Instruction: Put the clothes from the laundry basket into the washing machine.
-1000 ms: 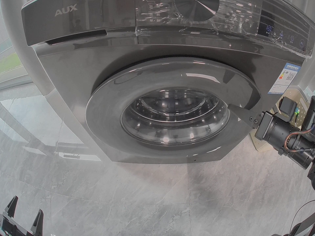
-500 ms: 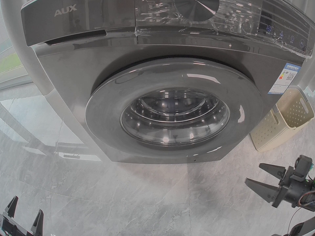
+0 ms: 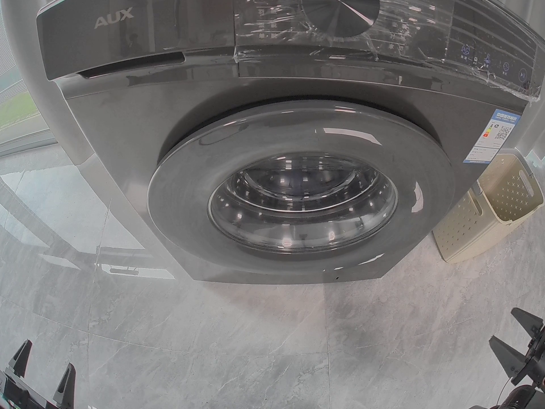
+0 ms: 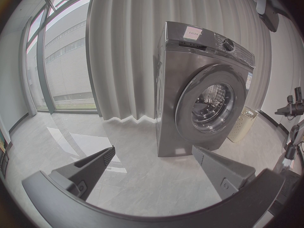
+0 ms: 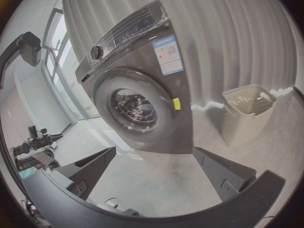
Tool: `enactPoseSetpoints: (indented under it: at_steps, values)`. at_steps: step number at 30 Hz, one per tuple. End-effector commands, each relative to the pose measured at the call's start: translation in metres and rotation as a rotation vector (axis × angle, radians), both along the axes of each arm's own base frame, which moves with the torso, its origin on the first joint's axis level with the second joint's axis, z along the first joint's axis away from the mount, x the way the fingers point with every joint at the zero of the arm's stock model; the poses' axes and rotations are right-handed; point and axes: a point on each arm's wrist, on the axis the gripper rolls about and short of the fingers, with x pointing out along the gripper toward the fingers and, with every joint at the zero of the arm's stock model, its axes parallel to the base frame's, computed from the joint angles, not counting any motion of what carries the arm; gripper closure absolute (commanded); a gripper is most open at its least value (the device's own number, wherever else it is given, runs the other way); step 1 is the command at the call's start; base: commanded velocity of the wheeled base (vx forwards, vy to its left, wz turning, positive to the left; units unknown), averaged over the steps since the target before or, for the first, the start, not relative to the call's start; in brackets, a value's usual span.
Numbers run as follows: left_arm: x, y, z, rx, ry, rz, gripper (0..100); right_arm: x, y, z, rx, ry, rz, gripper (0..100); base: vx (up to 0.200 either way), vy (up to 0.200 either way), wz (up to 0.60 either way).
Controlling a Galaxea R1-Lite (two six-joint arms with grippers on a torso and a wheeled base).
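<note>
The grey washing machine (image 3: pixel 295 143) stands in front of me with its round door (image 3: pixel 301 200) shut; the steel drum shows through the glass. The beige laundry basket (image 3: pixel 494 211) sits on the floor right of the machine, tilted in the head view, and its perforated inner wall (image 5: pixel 250 100) is visible. My right gripper (image 3: pixel 504 326) hangs open and holds nothing, low at the right, well in front of the basket. At the lower left my left gripper (image 3: pixel 45 364) is open with nothing in it, far from the machine.
Glossy grey floor tiles (image 3: pixel 227 336) spread in front of the machine. A white curtain (image 4: pixel 126 54) hangs behind it, and tall windows (image 4: pixel 63 57) run along the left side. A yellow tag (image 5: pixel 176 104) marks the door's right edge.
My right gripper has left the door's right edge and dropped back to the lower right corner of the head view, uncovering the basket. The door and the left gripper look unchanged.
</note>
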Motion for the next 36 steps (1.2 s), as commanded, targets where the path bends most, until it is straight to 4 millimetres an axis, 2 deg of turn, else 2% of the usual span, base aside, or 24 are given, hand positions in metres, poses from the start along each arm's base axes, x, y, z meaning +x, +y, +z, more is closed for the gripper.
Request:
enactPoseSetpoints:
  at_steps: [1, 5, 9, 11, 15, 24, 36]
  values:
    - [0.0, 0.0, -0.005, -0.008, 0.002, -0.006, 0, -0.034, -0.01, -0.013, -0.014, -0.175, -0.258, 0, 0.0, 0.0, 0.0]
    - [0.0, 0.0, -0.005, -0.008, 0.002, -0.006, 0, -0.032, -0.009, -0.025, -0.053, -0.153, -0.307, 0, 0.0, 0.0, 0.0]
    - [0.0, 0.0, -0.005, -0.008, 0.002, -0.006, 0, -0.032, -0.009, -0.026, -0.049, -0.137, -0.309, 0, 0.0, 0.0, 0.0]
    - [0.0, 0.0, -0.005, -0.009, 0.002, -0.006, 0, -0.031, -0.009, -0.032, -0.067, -0.07, -0.334, 0, 0.0, 0.0, 0.0]
    - [0.0, 0.0, -0.005, -0.011, 0.002, -0.006, 0, -0.04, -0.007, -0.038, -0.116, -0.109, -0.461, 0, 0.0, 0.0, 0.0]
    - [0.0, 0.0, -0.005, -0.012, 0.002, -0.006, 0, -0.039, -0.007, -0.043, -0.18, -0.099, -0.413, 0, 0.0, 0.0, 0.0]
    - [0.0, 0.0, -0.005, -0.037, 0.001, 0.006, 0, -0.039, -0.007, -0.043, -0.178, -0.101, -0.387, 0, 0.0, 0.0, 0.0]
